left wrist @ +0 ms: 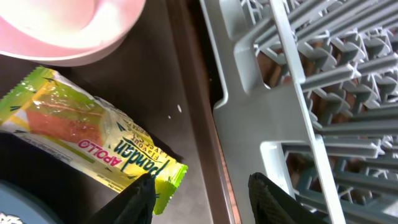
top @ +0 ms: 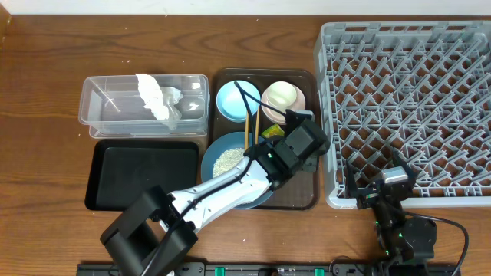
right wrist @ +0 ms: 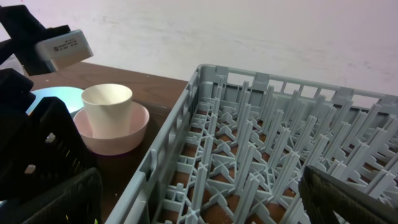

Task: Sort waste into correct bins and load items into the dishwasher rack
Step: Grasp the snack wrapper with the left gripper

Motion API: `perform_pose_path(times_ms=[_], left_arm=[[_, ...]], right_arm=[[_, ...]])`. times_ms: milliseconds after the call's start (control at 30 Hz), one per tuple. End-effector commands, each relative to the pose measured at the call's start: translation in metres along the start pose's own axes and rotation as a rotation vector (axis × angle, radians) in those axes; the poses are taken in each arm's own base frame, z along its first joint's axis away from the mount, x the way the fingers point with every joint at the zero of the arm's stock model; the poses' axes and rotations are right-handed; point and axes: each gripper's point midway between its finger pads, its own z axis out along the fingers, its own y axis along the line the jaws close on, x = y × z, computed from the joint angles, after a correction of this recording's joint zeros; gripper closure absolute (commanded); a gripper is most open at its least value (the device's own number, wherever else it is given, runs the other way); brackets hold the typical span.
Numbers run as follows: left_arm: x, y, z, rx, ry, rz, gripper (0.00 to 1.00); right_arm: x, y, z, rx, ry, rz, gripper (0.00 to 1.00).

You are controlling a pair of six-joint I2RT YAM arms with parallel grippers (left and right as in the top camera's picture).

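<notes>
The small yellow-green printed wrapper [left wrist: 93, 143] lies flat on the dark brown serving tray [left wrist: 158, 74], close to the tray's right edge and just beside the small pink bowl [left wrist: 62, 31]. In the left wrist view its long axis runs slantwise. One end sits up by the pink bowl's rim, and the crimped end points down toward the tray's right edge.

The left gripper [left wrist: 202, 199] hangs over that edge with its jaws apart and nothing between them. One fingertip [left wrist: 140, 196] is at the wrapper's crimped end, though I cannot tell whether it touches. The other hangs over the rim of the large light-grey plastic rack [left wrist: 298, 93], which stands against the tray's right side.

The right gripper [right wrist: 196, 186] is off to the right of the tray at the rack's near wall, jaws wide apart and empty.
</notes>
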Motion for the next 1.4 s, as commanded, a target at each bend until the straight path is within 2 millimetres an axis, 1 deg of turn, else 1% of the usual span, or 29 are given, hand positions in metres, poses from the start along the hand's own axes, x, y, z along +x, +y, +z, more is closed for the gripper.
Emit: perform_pose_path(times_ms=[0,100,167,367,633,767,900,1000,1133,1267,1367], left_arm=[[-0.011,0.004,0.000,-0.047,-0.066,-0.027,0.48],[-0.015,0.003,0.003,-0.057,-0.097,-0.020,0.48],[-0.014,0.004,0.007,-0.060,-0.097,-0.009,0.49],[0.000,0.017,0.028,-0.112,-0.067,-0.001,0.48],[0.013,0.025,0.056,-0.131,-0.045,0.005,0.48],[0.020,0.031,0.064,-0.148,-0.027,0.009,0.48],[0.025,0.033,0.068,-0.154,-0.016,0.012,0.49],[0.029,0.029,0.069,-0.145,-0.008,0.019,0.54],[0.034,0.021,0.068,-0.132,-0.004,0.035,0.58],[0.040,0.013,0.067,-0.118,-0.001,0.052,0.67],[0.042,0.010,0.067,-0.115,0.001,0.057,0.75]], right_arm=[[0.001,0.002,0.000,-0.006,0.003,0.011,0.01],[0.001,0.002,0.000,-0.006,0.003,0.011,0.01],[0.001,0.002,0.000,-0.006,0.003,0.011,0.01],[0.001,0.002,0.000,-0.006,0.003,0.011,0.01],[0.001,0.002,0.000,-0.006,0.003,0.011,0.01],[0.001,0.002,0.000,-0.006,0.003,0.011,0.01],[0.001,0.002,0.000,-0.006,0.003,0.011,0.01],[0.001,0.002,0.000,-0.006,0.003,0.011,0.01],[0.001,0.002,0.000,-0.006,0.003,0.011,0.01],[0.001,0.002,0.000,-0.006,0.003,0.011,0.01],[0.001,0.002,0.000,-0.006,0.003,0.011,0.01]])
